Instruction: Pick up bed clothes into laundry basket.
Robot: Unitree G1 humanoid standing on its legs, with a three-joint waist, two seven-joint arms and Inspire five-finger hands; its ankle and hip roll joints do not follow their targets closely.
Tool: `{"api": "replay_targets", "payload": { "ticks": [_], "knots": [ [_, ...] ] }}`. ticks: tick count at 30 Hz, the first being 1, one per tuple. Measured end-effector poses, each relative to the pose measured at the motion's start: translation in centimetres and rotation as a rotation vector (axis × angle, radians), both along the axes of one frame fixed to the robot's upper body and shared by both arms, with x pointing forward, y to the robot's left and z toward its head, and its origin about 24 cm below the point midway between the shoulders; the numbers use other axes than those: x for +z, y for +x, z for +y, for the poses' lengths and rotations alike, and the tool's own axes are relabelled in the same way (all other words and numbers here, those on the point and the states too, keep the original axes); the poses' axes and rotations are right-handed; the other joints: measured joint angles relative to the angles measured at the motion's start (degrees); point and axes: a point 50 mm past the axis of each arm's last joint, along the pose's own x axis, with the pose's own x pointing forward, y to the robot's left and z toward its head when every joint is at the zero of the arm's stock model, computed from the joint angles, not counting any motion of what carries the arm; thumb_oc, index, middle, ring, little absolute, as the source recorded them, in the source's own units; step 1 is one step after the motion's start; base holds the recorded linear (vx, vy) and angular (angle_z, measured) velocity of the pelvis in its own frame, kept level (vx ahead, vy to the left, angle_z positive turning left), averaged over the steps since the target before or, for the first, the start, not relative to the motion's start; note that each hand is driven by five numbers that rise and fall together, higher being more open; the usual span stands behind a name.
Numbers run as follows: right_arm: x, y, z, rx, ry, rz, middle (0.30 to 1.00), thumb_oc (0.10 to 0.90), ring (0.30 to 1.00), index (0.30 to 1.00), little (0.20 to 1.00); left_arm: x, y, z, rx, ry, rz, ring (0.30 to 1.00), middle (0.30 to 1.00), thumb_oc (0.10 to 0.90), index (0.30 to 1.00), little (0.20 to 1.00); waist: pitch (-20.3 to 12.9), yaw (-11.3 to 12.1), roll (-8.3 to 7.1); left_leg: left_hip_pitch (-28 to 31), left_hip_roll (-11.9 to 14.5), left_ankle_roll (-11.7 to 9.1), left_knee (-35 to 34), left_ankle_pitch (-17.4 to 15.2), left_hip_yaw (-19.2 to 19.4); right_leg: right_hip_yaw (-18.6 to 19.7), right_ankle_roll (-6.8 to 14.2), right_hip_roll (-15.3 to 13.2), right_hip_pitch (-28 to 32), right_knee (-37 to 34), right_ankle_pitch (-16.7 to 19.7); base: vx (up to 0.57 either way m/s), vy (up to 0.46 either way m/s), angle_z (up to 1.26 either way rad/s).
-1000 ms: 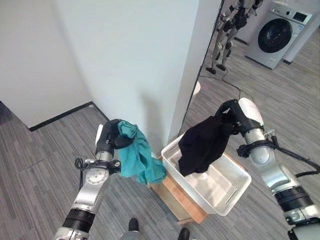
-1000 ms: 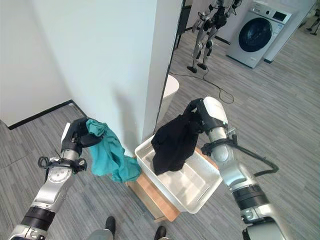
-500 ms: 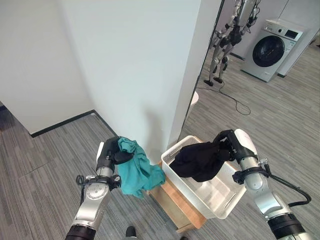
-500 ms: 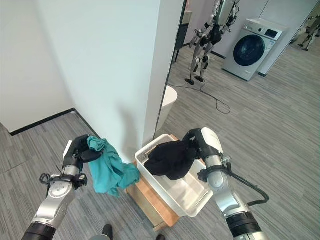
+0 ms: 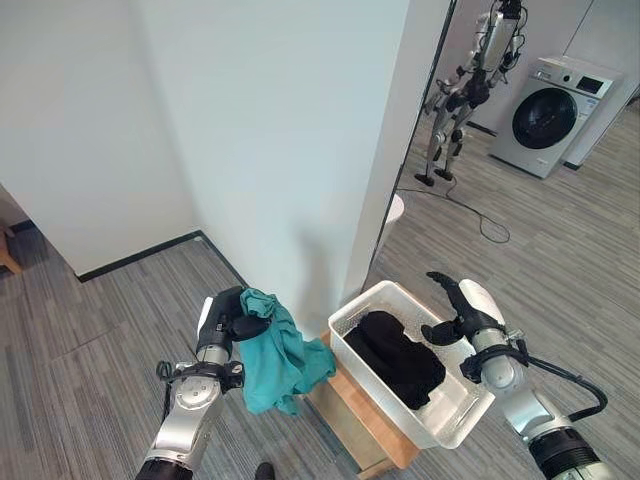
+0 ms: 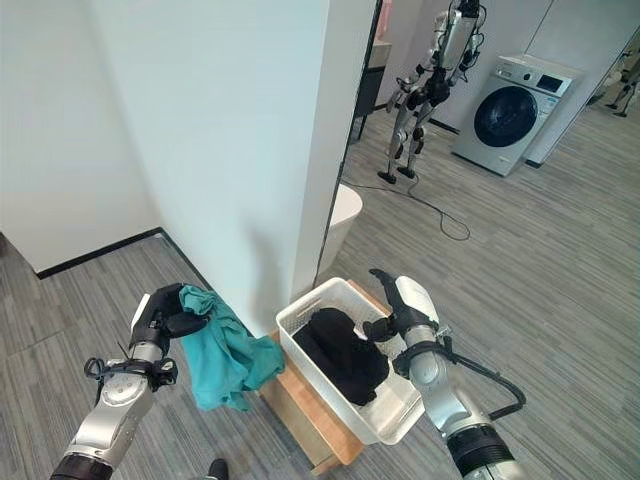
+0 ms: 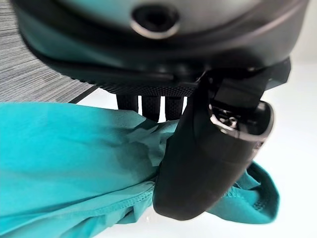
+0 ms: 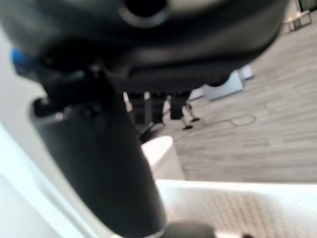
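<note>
While the black garment (image 5: 395,355) lies heaped inside the white laundry basket (image 5: 467,421), the right robot hand (image 5: 452,312) hovers just above the basket's far right rim with fingers straight and spread, holding nothing. That posture suits a release point directly over the opening, so that cloth falls inside rather than over the wall. The basket sits on a low wooden stand (image 5: 355,425), which raises it within arm's reach, and it is set at the foot of the white pillar (image 5: 330,150).

To the left, the left robot hand (image 5: 228,322) is clenched round a bunched fold of the teal garment (image 5: 277,355); the wrist view shows the thumb pressed across the cloth. The garment hangs free beside the stand, outside the basket, and in my judgement it is the item awaiting deposit.

A washing machine (image 5: 548,118) and a second humanoid robot (image 5: 470,75) stand far right. No legible labels or writing are found on any item.
</note>
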Motion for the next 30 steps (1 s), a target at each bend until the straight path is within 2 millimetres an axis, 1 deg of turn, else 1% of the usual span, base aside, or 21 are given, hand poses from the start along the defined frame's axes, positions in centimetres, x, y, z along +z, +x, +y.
{"api": "replay_targets", "payload": {
  "ticks": [1, 5, 7, 9, 12, 14, 16, 17, 18, 19, 21, 22, 23, 24, 26, 28, 30],
  "knots": [
    [0.2, 0.1, -0.1, -0.002, 0.0, -0.006, 0.9, 0.8, 0.9, 0.9, 0.9, 0.0, 0.0, 0.1, 0.004, 0.003, -0.002, 0.3, 0.3, 0.4, 0.3, 0.3, -0.03, -0.02, 0.04, 0.02, 0.01, -0.01, 0.0, 0.01, -0.01, -0.06, 0.0, 0.0, 0.04, 0.0, 0.0, -0.01, -0.009, 0.04],
    [1.3, 0.3, -1.3, -0.066, 0.014, -0.067, 0.9, 0.8, 0.9, 0.9, 0.9, 0.5, 0.1, 1.1, 0.061, 0.047, -0.023, 0.3, 0.3, 0.4, 0.3, 0.3, -0.29, -0.3, 0.36, 0.27, -0.02, -0.16, 0.01, 0.11, -0.02, -0.41, 0.02, -0.12, 0.16, -0.02, -0.01, -0.02, 0.012, 0.06],
    [1.9, 0.2, -2.3, -0.122, 0.017, -0.116, 0.9, 0.8, 0.9, 0.9, 0.9, 1.4, 0.5, 1.3, 0.075, 0.063, -0.055, 0.3, 0.3, 0.4, 0.3, 0.3, -0.42, -0.91, 0.61, -0.06, -0.1, -0.16, 0.0, 0.42, -0.04, -1.01, 0.12, -0.32, 0.1, -0.03, -0.06, -0.02, 0.018, 0.11],
    [2.1, -0.4, -3.5, -0.184, 0.019, -0.15, 0.9, 0.8, 0.9, 0.9, 0.9, 2.7, 1.2, 0.9, 0.064, 0.073, -0.108, 0.3, 0.3, 0.4, 0.3, 0.3, -0.52, -1.23, 0.78, -0.22, -0.13, -0.23, 0.0, 0.56, 0.15, -1.0, 0.14, -0.4, -0.01, -0.07, -0.06, -0.02, 0.034, 0.03],
    [1.7, -1.6, -5.3, -0.281, 0.039, -0.176, 0.9, 0.8, 0.9, 0.9, 0.9, 5.6, 2.7, -1.1, -0.013, 0.07, -0.225, 0.3, 0.3, 0.4, 0.3, 0.3, -0.67, -2.32, 1.2, -0.44, -0.21, 0.07, 0.02, 1.13, 1.06, -0.9, 0.34, -0.63, -0.29, -0.06, -0.02, -0.02, 0.042, 0.01],
    [0.0, -2.7, -6.7, -0.37, 0.049, -0.137, 0.9, 0.8, 0.9, 0.9, 0.9, 7.8, 4.3, -3.4, -0.083, 0.04, -0.31, 0.3, 0.3, 0.4, 0.3, 0.3, -0.94, -4.18, 1.68, -0.08, -0.34, 0.14, -0.02, 1.07, 1.53, -0.49, 0.61, -0.84, -0.23, -0.35, -0.06, -0.01, 0.031, -0.1],
    [-1.4, -4.2, -7.5, -0.427, 0.053, -0.106, 0.9, 0.8, 0.9, 0.9, 0.9, 8.8, 4.6, -5.0, -0.151, 0.02, -0.347, 0.3, 0.3, 0.4, 0.3, 0.3, -1.26, -5.14, 2.18, 0.14, -0.33, 0.18, -0.04, 1.02, 2.28, 0.47, 0.85, -0.85, -0.41, -0.36, -0.21, -0.02, 0.011, -0.2],
    [-2.5, -5.5, -8.0, -0.464, 0.051, -0.063, 0.9, 0.8, 0.9, 0.9, 0.9, 9.4, 4.4, -6.2, -0.209, -0.001, -0.375, 0.3, 0.3, 0.4, 0.3, 0.3, -1.65, -6.13, 2.9, 0.4, -0.3, 0.31, -0.02, 0.85, 3.02, 0.96, 0.88, -0.9, -0.66, -0.36, -0.2, 0.0, 0.009, -0.25],
    [-4.1, -7.0, -8.8, -0.512, 0.039, 0.009, 0.9, 0.8, 0.9, 0.9, 0.9, 10.2, 4.7, -7.6, -0.268, -0.007, -0.4, 0.3, 0.3, 0.4, 0.3, 0.3, -2.14, -7.42, 3.69, 0.36, -0.31, 0.39, -0.04, 0.75, 3.16, 1.34, 0.89, -0.89, -0.73, -0.36, -0.2, -0.01, 0.006, -0.28],
    [-4.7, -7.7, -9.1, -0.536, 0.034, 0.044, 0.9, 0.8, 0.9, 0.9, 0.9, 10.6, 4.9, -8.3, -0.295, -0.011, -0.413, 0.3, 0.3, 0.4, 0.3, 0.3, -2.33, -8.54, 4.0, 0.51, -0.28, 0.31, -0.04, 0.68, 3.6, 1.8, 0.9, -0.91, -1.01, -0.37, -0.2, -0.01, 0.016, -0.25],
    [-6.1, -9.2, -9.9, -0.59, 0.019, 0.123, 0.9, 0.8, 0.9, 0.9, 0.9, 12.0, 5.6, -10.0, -0.348, -0.012, -0.46, 0.3, 0.3, 0.4, 0.3, 0.3, -2.62, -10.25, 5.31, 0.77, -0.12, 0.27, -0.05, 0.58, 4.83, 2.97, 1.13, -0.82, -1.46, -0.38, 0.02, 0.0, 0.018, -0.36],
    [-6.5, -9.9, -10.3, -0.612, 0.011, 0.148, 0.9, 0.8, 0.9, 0.9, 0.9, 12.8, 6.0, -10.8, -0.367, -0.015, -0.483, 0.3, 0.3, 0.4, 0.3, 0.3, -2.58, -11.42, 6.13, 1.4, 0.0, 0.08, -0.04, 0.35, 5.71, 3.89, 1.16, -0.75, -1.51, -0.39, 0.03, 0.0, 0.009, -0.26],
    [-6.5, -9.9, -10.3, -0.612, 0.011, 0.148, 0.9, 0.8, 0.9, 0.9, 0.9, 12.8, 6.0, -10.8, -0.367, -0.015, -0.483, 0.3, 0.3, 0.4, 0.3, 0.3, -2.58, -11.42, 6.13, 1.4, 0.0, 0.08, -0.04, 0.35, 5.71, 3.89, 1.16, -0.75, -1.51, -0.39, 0.03, -0.01, 0.007, -0.45],
    [-6.5, -10.7, -10.9, -0.625, -0.008, 0.163, 0.9, 0.8, 0.9, 0.9, 0.9, 14.2, 6.8, -11.9, -0.389, -0.013, -0.525, 0.3, 0.3, 0.4, 0.3, 0.3, -2.45, -13.3, 7.4, 1.68, 0.22, -0.1, -0.08, -0.31, 7.16, 5.38, 1.32, -0.55, -1.75, -0.4, 0.11, 0.0, -0.008, -0.45],
    [-6.4, -11.0, -11.3, -0.65, -0.001, 0.158, 0.9, 0.8, 0.9, 0.9, 0.9, 15.5, 7.3, -13.1, -0.411, -0.008, -0.563, 0.3, 0.3, 0.4, 0.3, 0.3, -2.62, -14.73, 8.65, 1.99, 0.59, -0.17, -0.06, -0.54, 8.45, 6.9, 1.32, -0.18, -2.43, -0.41, 0.09, 0.01, -0.012, -0.42],
    [-6.3, -11.0, -11.4, -0.664, 0.005, 0.142, 0.9, 0.8, 0.9, 0.9, 0.9, 16.1, 8.1, -14.1, -0.412, 0.025, -0.578, 0.3, 0.3, 0.4, 0.3, 0.3, -2.84, -15.39, 9.25, 1.76, 0.98, -0.32, -0.06, -0.48, 9.18, 7.22, 1.08, 0.12, -3.06, -0.4, -0.05, 0.01, -0.015, -0.2],
    [-6.2, -11.1, -11.4, -0.67, 0.009, 0.134, 0.9, 0.8, 0.9, 0.9, 0.9, 16.1, 8.9, -14.6, -0.403, 0.059, -0.566, 0.3, 0.3, 0.4, 0.3, 0.3, -2.92, -15.62, 9.38, 1.55, 1.28, -0.48, -0.06, -0.38, 9.44, 7.39, 1.08, 0.42, -3.48, -0.4, -0.04, 0.01, -0.025, -0.14]
  ]
}}
